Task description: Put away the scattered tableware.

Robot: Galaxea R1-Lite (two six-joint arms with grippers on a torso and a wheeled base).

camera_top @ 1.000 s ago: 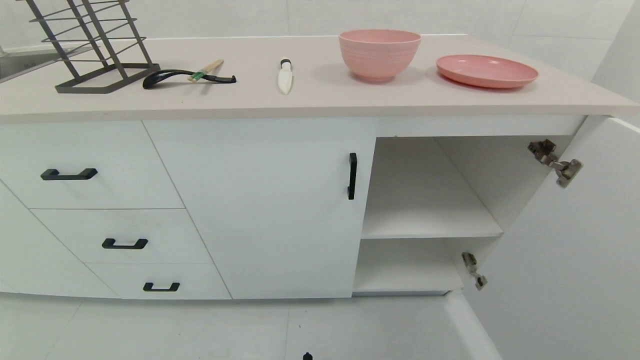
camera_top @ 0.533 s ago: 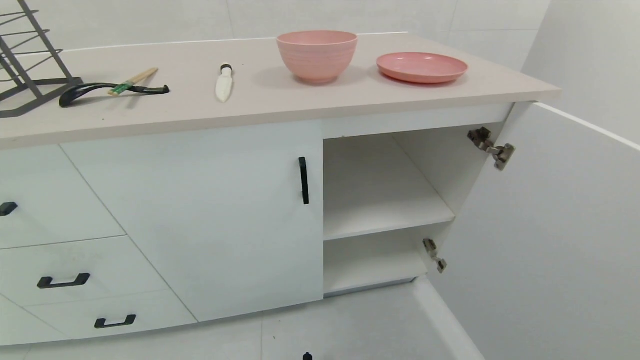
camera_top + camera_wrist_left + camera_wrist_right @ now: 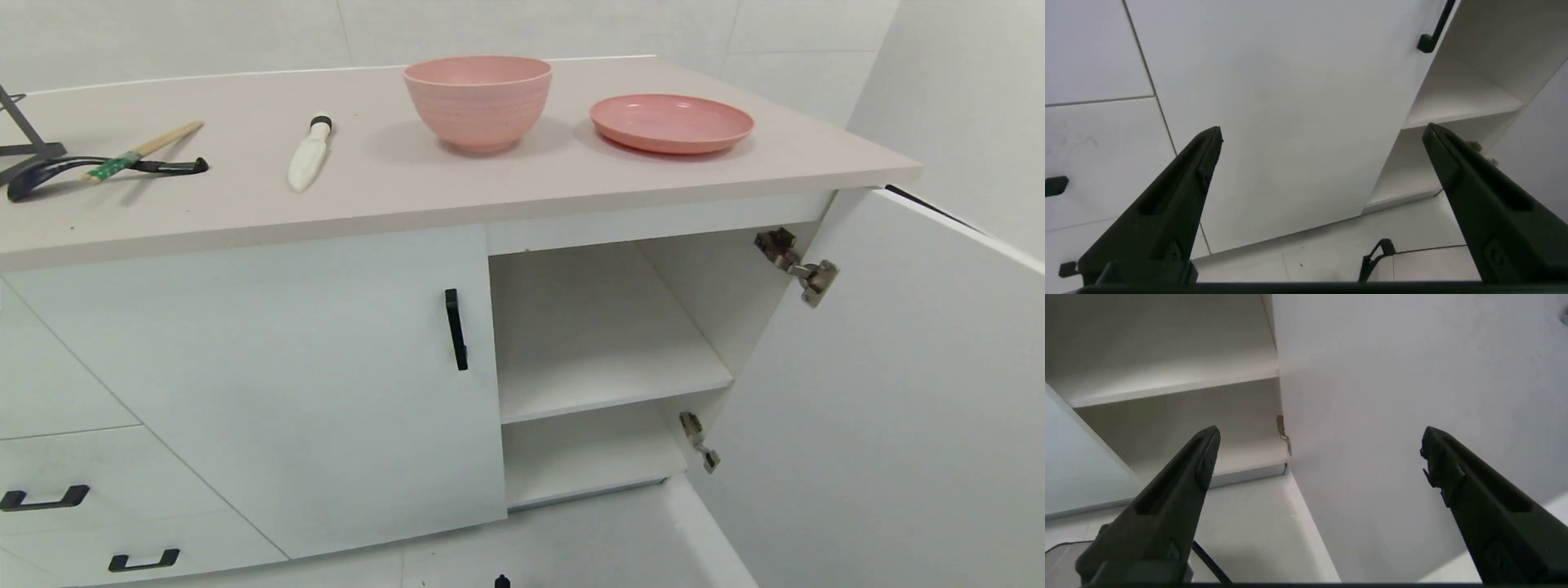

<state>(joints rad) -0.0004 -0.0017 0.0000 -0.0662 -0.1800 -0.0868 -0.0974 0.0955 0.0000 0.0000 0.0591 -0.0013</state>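
Head view: one bowl (image 3: 478, 102), one plate (image 3: 671, 122), one knife (image 3: 309, 157), one ladle (image 3: 28, 180); left pincer (image 3: 1320, 129), right pincer (image 3: 1320, 432) spread.

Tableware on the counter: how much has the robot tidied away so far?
Done: the cupboard door stands open. In hand: nothing; the left hand and right hand are open and hold nothing. Left: the bowl, plate, knife, ladle and chopsticks all lie on the counter.

A kitchen: beige countertop (image 3: 522, 188) over white cabinets (image 3: 269, 384), with bowl (image 3: 478, 102) and plate (image 3: 671, 122).
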